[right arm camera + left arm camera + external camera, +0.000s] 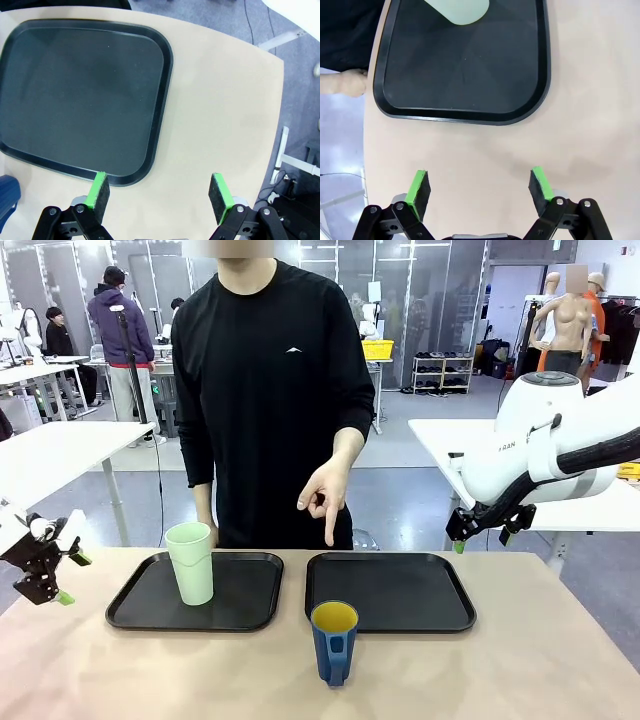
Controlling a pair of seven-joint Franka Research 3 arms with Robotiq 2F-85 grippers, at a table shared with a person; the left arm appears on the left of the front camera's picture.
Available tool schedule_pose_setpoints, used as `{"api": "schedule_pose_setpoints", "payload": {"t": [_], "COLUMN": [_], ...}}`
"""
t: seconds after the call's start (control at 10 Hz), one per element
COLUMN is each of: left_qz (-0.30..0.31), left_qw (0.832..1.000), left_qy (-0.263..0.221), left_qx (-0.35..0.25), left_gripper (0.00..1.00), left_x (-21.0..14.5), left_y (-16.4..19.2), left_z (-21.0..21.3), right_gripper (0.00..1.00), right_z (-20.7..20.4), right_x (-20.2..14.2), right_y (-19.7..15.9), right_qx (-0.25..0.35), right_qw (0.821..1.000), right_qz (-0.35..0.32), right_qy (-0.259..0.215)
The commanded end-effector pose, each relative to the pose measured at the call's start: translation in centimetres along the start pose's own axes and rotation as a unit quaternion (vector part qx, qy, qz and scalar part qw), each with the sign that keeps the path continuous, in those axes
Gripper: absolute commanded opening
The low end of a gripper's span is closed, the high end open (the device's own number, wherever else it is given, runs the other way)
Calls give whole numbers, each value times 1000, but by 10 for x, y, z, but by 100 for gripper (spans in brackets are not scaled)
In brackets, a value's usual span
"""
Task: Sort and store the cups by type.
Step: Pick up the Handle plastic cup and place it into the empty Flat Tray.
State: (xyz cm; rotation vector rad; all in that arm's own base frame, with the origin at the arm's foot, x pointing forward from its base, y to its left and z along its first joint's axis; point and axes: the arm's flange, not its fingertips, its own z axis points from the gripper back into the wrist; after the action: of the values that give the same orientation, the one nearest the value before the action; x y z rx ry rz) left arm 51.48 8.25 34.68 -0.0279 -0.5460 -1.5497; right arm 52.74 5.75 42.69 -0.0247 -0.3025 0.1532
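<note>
Two cups: one tall pale mint-green tumbler (pixel 190 562), one shorter dark blue mug (pixel 334 640) with a yellow inside. Two black trays, side by side, with a narrow strip of table (pixel 520 660) between them.

Tumbler: stands upright on the left tray (pixel 250 590), near its middle, clear of the rim. Seen from the left wrist (pixel 457 11) at the far part of that tray (pixel 465 65).

Mug: stands upright on bare tabletop, just beside the near rim of the right tray (pixel 400 590), by its left corner. Shows as a blue edge (pixel 7 197) at the corner of the right wrist view, off the tray (pixel 75 90).

Two grippers, both spread wide and holding nothing. Left gripper (pixel 72 578) hangs by the table's left edge; from its wrist (pixel 480 182), bare wood between pads and tray rim. Right gripper (pixel 482 540) hangs high over the far right side; from its wrist (pixel 159 185), looks down on the tray's end and the table corner.

Two hands of the person: one (pixel 325 495) points its index finger down above the right tray's far rim, the other (pixel 347 82) sits at the table's far edge.

Open room: inside the right tray, along the near side, and at the right end of the table.
</note>
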Motion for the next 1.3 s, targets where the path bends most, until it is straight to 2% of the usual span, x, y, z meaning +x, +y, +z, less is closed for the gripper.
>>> {"api": "schedule_pose_setpoints", "payload": {"t": [0.0, 0.7, 0.9, 1.1, 1.2], "left_qz": [-3, -3, -3, -3, -3], "left_qw": [1000, 1000, 1000, 1000, 1000], "left_qy": [-9, -9, -9, -9, -9], "left_qx": [11, 11, 11, 11, 11], "left_gripper": [100, 100, 100, 100, 100], "left_x": [-1, -1, -1, -1, -1], "left_y": [0, 0, 0, 0, 0], "left_z": [2, 2, 2, 2, 2], "right_gripper": [100, 100, 100, 100, 100], "right_z": [1, 0, 17, 26, 30], "right_x": [0, 0, -14, -28, -33], "right_y": [0, 0, 0, 4, 7], "right_qx": [0, 0, -46, -89, -64], "right_qw": [1000, 1000, 988, 950, 927], "right_qz": [0, 0, 148, 298, 369], "right_qy": [-1, 0, -25, -21, -5]}}
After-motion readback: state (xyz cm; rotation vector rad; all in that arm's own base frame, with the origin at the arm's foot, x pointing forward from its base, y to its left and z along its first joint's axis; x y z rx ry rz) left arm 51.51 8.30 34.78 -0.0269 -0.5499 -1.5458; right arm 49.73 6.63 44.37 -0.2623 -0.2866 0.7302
